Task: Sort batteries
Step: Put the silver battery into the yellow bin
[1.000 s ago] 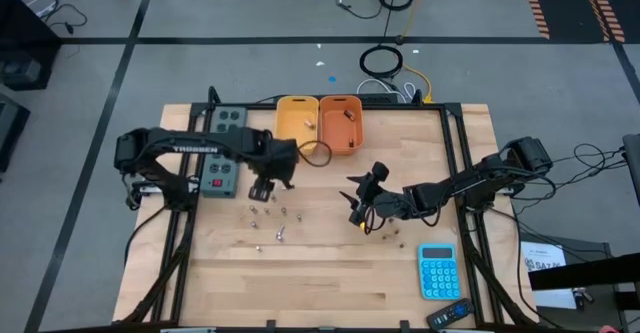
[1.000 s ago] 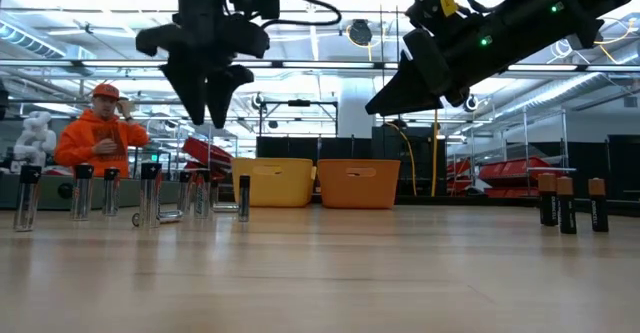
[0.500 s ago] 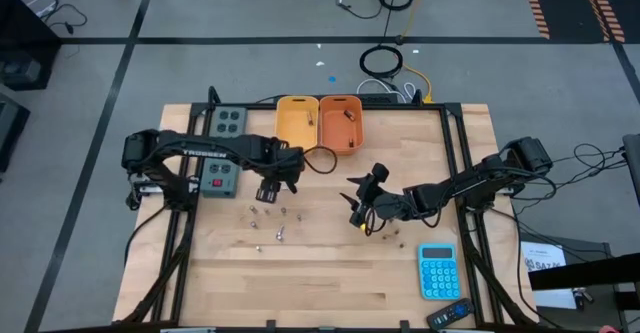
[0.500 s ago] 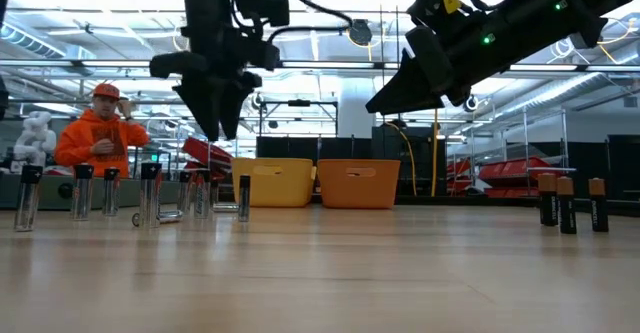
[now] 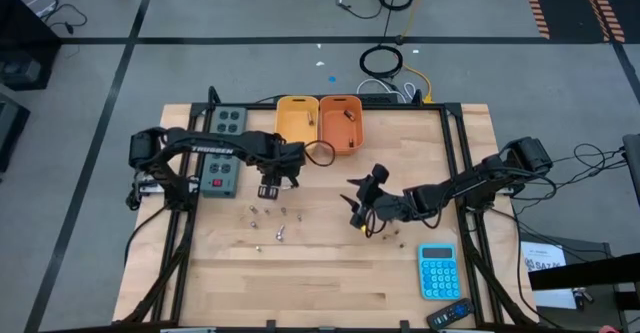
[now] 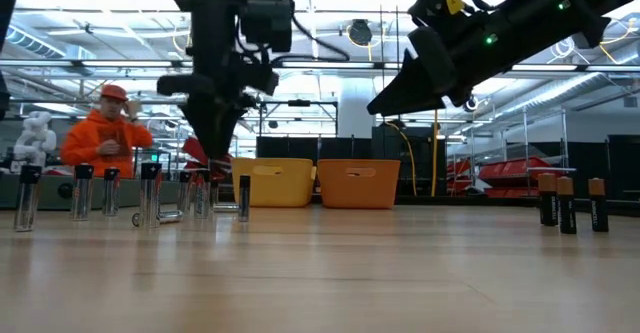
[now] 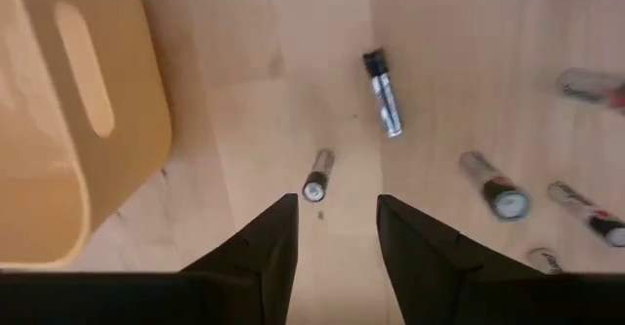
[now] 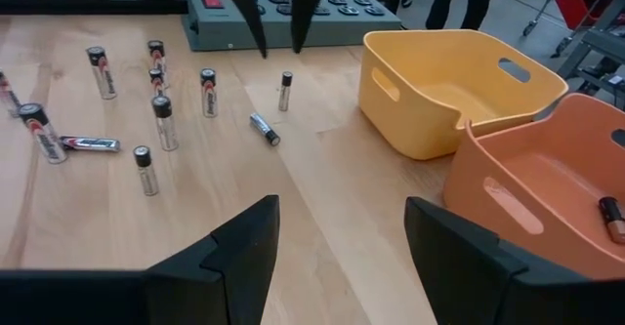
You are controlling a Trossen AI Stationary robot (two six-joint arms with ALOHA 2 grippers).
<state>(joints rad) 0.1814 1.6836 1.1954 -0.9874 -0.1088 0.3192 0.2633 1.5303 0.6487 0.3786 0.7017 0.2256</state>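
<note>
Several small batteries stand or lie on the wooden table, left of its middle. My left gripper points straight down, open, just above one upright battery that stands on its end near the yellow bin. Beside that battery another one lies flat. The orange bin has a battery in it. My right gripper hangs open over the table's middle and holds nothing. Three more batteries stand upright near it.
A grey power strip with a red button lies at the far left. A blue calculator and a dark remote lie near the front right. A person in orange stands beyond the table.
My left gripper has come down toward the upright battery by the yellow bin and shifted a little toward the table's right edge. Its fingers have drawn closer together, with a gap still between them. The batteries have stayed in place.
</note>
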